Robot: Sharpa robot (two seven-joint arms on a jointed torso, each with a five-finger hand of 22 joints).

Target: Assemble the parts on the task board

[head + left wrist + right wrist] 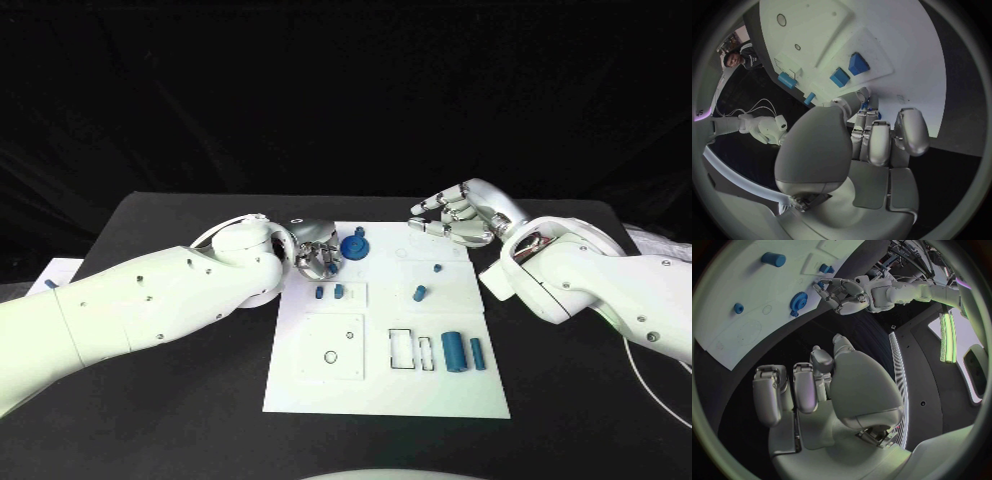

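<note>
Centrally on the black table (pixel 173 215) lay the white task board (pixel 382 385), with most of the blue parts spread over its far half. A blue gear (pixel 356 245) sat near the board's far left corner, just beside the left hand (pixel 313 250). Two small blue blocks (pixel 329 293) lay side by side in a marked rectangle a little nearer the robot, and the left wrist view showed them flat on the board, close together (pixel 848 71). A small blue peg (pixel 437 267) stood toward the middle of the far half, with a stubby blue cylinder (pixel 420 293) just nearer than it. Toward the right edge lay two longer blue bars (pixel 462 352), parallel and close together, beside outlined slots (pixel 411 348) drawn on the board. A small ring mark (pixel 332 356) showed in a square outline on the left side.

The left hand hovered at the board's far left corner, fingers curled in together beside the gear — whether they touched it I could not tell. In its own wrist view the fingers (pixel 879 142) lay folded close against each other, a small blue part seen at their tips.

The right hand (pixel 462 215) hung above the table just beyond the board's far right corner, apart from every part — its fingers (pixel 786 395) were bent inward side by side, holding nothing.
</note>
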